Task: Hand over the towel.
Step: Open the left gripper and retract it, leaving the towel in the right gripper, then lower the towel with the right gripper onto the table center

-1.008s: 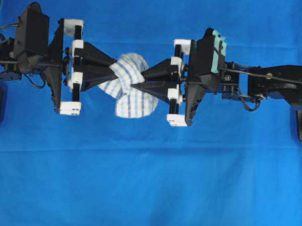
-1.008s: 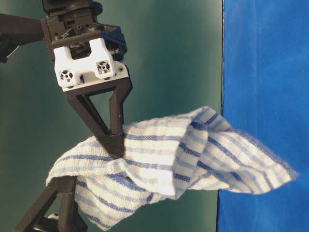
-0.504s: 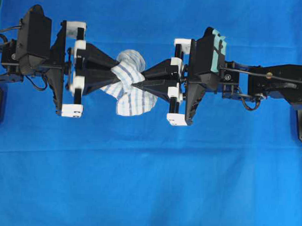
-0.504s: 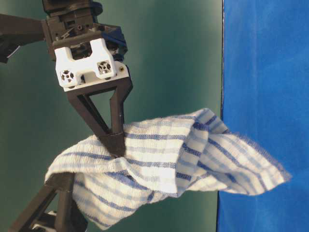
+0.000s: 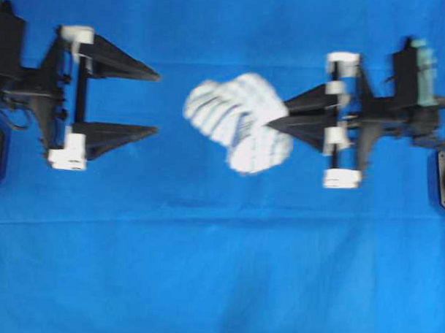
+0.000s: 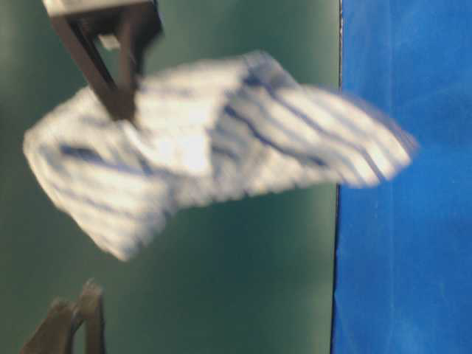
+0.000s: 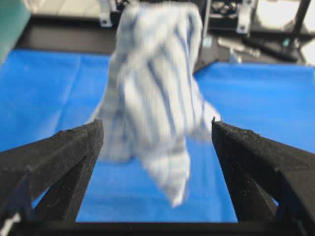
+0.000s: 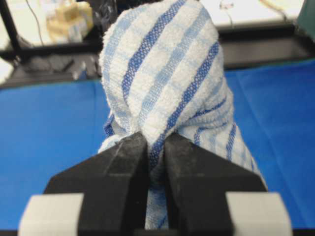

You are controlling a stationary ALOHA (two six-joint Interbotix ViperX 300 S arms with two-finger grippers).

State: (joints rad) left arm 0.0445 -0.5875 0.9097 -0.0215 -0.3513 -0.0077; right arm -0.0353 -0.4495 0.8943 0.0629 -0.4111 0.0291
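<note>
**A:** So where does the towel (image 5: 238, 123) sit right now?

**B:** Off the table, hanging in the air above the blue cloth (image 5: 219, 269). The right gripper (image 5: 271, 123) has its jaws pinched together on one bunched edge; the right wrist view shows the fabric squeezed between the two fingertips (image 8: 129, 152), with the rest ballooning out beyond them.

**A:** And the left gripper (image 5: 155, 102)?

**B:** Jaws spread wide, nothing in them. From above it is well apart from the towel, and its own camera shows the cloth dangling ahead between the two black fingers (image 7: 59, 157), touching neither.

**A:** Then the handover looks done, I'd say?

**B:** Judging by that, yes: one side holds, the other is clear. What's left is finishing cleanly.

**A:** Meaning what?

**B:** Keep the right pinch firm, since only a small fold is caught and the loose bulk swings, blurred in three of the four views. Carry it smoothly, no jerks, and keep the left arm out of the hanging tail so nothing snags.
</note>
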